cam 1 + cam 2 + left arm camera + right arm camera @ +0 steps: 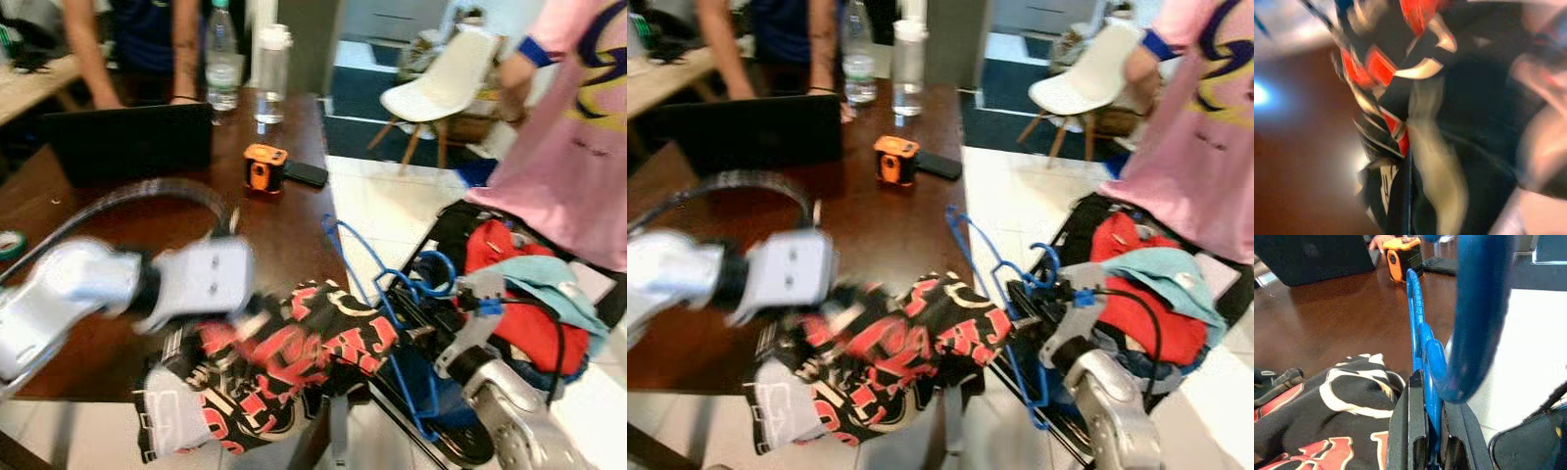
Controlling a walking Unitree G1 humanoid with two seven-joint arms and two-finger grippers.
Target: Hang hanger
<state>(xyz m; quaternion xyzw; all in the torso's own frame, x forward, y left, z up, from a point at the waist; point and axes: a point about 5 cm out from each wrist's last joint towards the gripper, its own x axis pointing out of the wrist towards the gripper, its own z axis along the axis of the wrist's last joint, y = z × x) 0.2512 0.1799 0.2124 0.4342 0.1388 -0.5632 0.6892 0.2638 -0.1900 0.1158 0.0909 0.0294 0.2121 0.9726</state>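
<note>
Right gripper (1429, 450): arm bent up from lower right, fingers clamped on the blue hanger (377, 284).
Hanger: upright at the table (284, 220) edge, beside the shirt (284, 367).
Left gripper (245, 323): arm reaches across the table, wrist level, tip in the black-red shirt; grip can't tell, blurred.
Shirt: bunched, hanging off the table's near edge.

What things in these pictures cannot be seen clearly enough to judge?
- Left hand: blurred by motion in both eye views and against the black-and-red garment; whether it grips the cloth cannot be told.
- Left wrist view: heavy blur; the garment's print is unreadable.
- Blue hanger: its hook is too close and out of focus in the right wrist view, though the right hand is shut on it.
- Suitcase: cut off by the right edge in the eye views.
</note>
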